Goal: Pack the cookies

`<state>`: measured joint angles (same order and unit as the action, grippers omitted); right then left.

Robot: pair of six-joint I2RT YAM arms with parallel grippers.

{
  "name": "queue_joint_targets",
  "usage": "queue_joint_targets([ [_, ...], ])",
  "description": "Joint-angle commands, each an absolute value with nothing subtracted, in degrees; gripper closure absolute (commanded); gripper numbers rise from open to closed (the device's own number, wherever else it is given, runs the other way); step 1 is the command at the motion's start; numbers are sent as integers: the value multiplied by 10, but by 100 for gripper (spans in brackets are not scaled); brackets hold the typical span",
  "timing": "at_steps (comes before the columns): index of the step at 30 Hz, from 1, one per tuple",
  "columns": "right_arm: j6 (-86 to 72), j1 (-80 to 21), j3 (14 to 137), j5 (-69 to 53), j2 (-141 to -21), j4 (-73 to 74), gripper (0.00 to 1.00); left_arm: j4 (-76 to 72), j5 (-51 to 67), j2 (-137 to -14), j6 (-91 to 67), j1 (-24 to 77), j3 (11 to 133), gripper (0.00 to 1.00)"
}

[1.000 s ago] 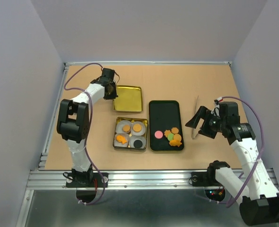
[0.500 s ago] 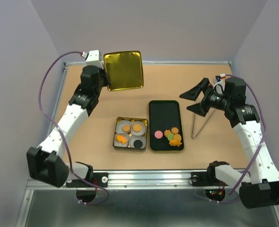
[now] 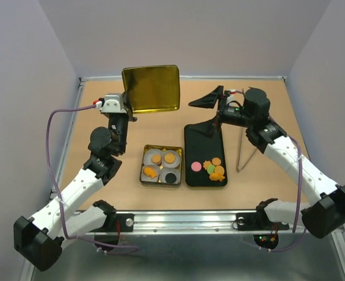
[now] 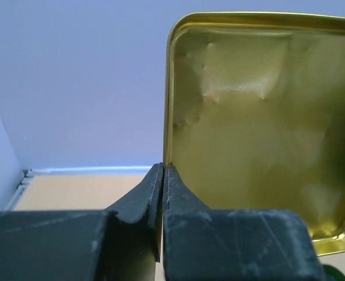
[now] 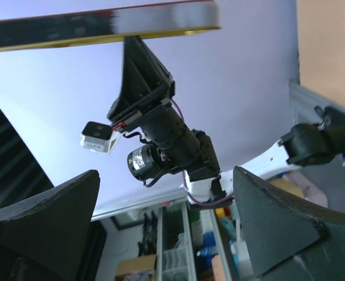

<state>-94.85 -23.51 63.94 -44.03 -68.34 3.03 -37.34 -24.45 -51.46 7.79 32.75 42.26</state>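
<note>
The lid point(image 3: 152, 88) is gold, the cookies point(image 3: 217, 171) mostly orange.

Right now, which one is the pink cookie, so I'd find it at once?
Find the black oblong tray in the middle of the brown table. The cookies cluster at its near end; the pink cookie lies just left of them, the only pink one there.

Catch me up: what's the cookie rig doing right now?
The left claw is shut on the edge of the gold lid, holding it upright in the air over the back of the table. The right claw, wide open, hangs over the far end of the black tray, pointing toward the lid. The gold tin sits open with four cookies in it. Several more lie loose at the tray's near end, so packing isn't finished.
</note>
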Motion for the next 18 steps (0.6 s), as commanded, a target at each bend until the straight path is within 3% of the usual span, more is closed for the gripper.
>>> queue_joint_targets([
  [1, -1039, -281, 664, -416, -716, -85, 0, -482, -287, -480, 125, 350, 413, 100],
  [6, -1128, -282, 629, -385, -730, -265, 0, -492, -313, -444, 146, 358, 389, 100],
  [18, -1157, -288, 649, -355, -766, -295, 0, -471, -307, -403, 134, 373, 368, 100],
])
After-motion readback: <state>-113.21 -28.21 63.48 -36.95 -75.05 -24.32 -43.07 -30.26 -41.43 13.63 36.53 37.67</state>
